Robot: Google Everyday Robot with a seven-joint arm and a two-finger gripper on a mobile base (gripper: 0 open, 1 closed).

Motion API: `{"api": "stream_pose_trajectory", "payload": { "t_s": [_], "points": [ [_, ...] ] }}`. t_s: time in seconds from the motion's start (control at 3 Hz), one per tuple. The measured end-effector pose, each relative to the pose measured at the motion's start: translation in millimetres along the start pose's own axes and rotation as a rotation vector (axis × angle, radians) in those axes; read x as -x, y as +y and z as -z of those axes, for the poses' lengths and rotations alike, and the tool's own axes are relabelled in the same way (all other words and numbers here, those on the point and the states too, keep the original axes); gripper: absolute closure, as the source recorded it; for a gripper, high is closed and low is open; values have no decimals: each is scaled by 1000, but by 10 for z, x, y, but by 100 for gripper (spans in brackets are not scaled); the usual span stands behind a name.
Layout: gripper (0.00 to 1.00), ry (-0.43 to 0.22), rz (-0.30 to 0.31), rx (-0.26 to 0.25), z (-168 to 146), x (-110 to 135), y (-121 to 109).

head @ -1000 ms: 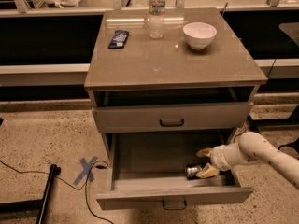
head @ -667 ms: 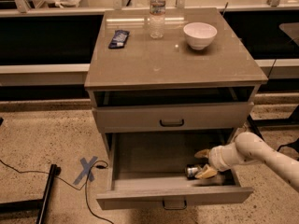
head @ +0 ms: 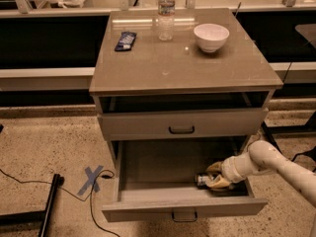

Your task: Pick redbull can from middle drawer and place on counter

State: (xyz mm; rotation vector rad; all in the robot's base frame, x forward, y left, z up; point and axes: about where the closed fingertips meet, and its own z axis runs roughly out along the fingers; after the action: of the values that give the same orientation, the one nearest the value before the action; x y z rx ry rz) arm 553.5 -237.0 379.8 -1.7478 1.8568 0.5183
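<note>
The middle drawer [head: 182, 205] is pulled out below the closed upper drawer [head: 180, 124]. The redbull can [head: 202, 180] lies on its side at the drawer's right front, only its silver and blue left end showing. My gripper [head: 216, 177] is down inside the drawer at the can's right end, reaching in from the right on the white arm [head: 276, 164]; it covers the rest of the can. The counter [head: 182, 58] is the glossy grey-brown cabinet top above.
On the counter stand a clear plastic bottle [head: 166, 15], a white bowl [head: 211, 36] and a dark blue packet [head: 126, 40]. A blue tape X [head: 91, 179] and a black cable and stand [head: 48, 206] are on the floor at the left.
The gripper has shifted very slightly at the can; the can, drawer and counter items have stayed where they were.
</note>
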Motion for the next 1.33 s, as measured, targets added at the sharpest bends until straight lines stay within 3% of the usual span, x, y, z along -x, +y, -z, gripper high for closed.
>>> {"api": "stream_pose_trajectory", "payload": {
  "t_s": [0.33,0.67,1.33],
  "points": [
    [79,-5,30,3,41,50,11],
    [99,-47,86,-2,236,252,71],
    [100,-149,182,-39,969,875,392]
  ]
}}
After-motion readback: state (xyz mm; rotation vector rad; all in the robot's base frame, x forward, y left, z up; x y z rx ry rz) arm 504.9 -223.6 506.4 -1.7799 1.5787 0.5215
